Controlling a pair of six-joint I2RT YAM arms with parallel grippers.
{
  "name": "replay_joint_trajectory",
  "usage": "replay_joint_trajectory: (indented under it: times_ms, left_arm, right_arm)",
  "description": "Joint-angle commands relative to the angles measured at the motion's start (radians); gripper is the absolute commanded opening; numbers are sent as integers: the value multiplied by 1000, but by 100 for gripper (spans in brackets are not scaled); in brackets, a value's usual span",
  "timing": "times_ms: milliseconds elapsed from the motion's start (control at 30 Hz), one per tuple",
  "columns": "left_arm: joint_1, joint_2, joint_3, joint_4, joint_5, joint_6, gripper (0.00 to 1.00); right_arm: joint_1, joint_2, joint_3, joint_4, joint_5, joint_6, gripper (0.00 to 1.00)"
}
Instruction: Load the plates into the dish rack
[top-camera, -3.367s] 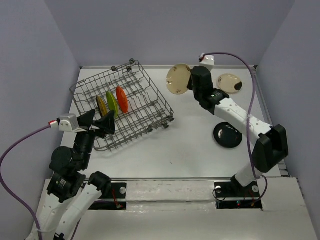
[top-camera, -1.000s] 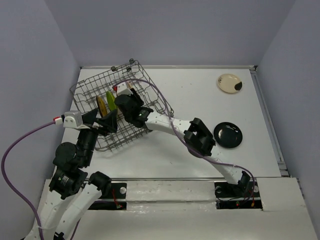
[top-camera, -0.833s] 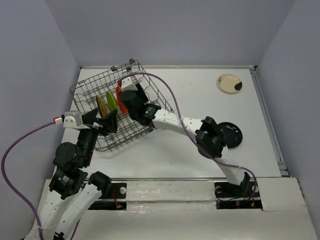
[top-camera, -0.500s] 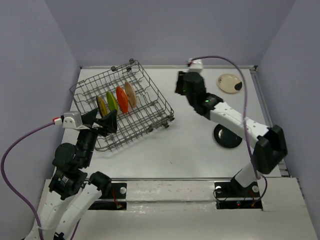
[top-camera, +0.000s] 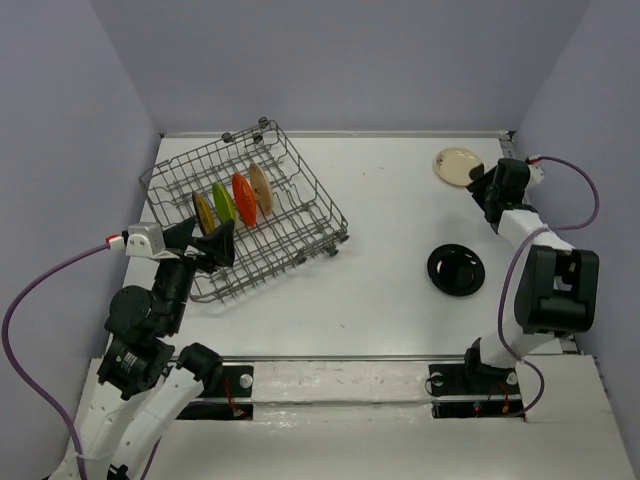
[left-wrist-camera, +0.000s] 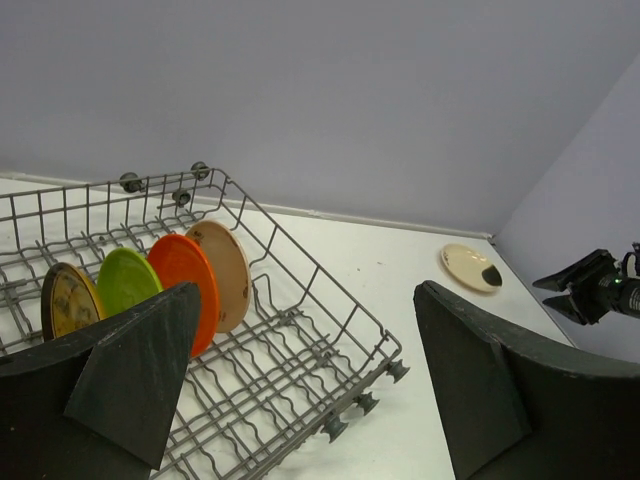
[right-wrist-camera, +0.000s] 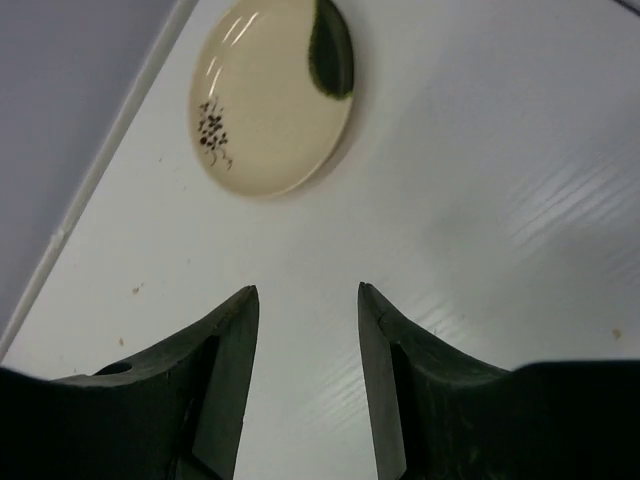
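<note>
Right gripper (right-wrist-camera: 305, 300), jaws apart and empty, points at the cream plate (right-wrist-camera: 272, 100) lying flat just ahead; left gripper (top-camera: 200, 240), likewise apart, stands well away.

The left arm sits folded at the near left, wrist raised, and the left gripper (top-camera: 205, 243) is held roughly level with its fingers (left-wrist-camera: 130, 370) spread wide and empty. The right arm reaches to the far right — elbow sharply bent — with the right gripper (right-wrist-camera: 305, 290) angled downward, its jaws parted by a modest gap and holding nothing.
</note>
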Motion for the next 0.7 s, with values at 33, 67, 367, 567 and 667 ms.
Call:
replay_joint_trajectory:
  times_ms: [33, 67, 367, 567, 667]
  left_arm:
    - [2, -5, -5, 55, 2, 12, 99]
    - [1, -7, -7, 55, 2, 13, 99]
    - [1, 12, -5, 60, 10, 13, 99]
    - [-1, 24, -5, 62, 7, 13, 99]
    - [1, 29, -5, 63, 10, 15, 99]
  right_arm:
    - [-142, 171, 119, 134, -120, 131, 51]
    - [-156, 241, 141, 130, -153, 129, 52]
    - [-190, 517, 337, 130, -358, 94, 53]
    - [-190, 561, 342, 176, -385, 117, 53]
    - [-190, 581, 359, 183, -402, 153, 53]
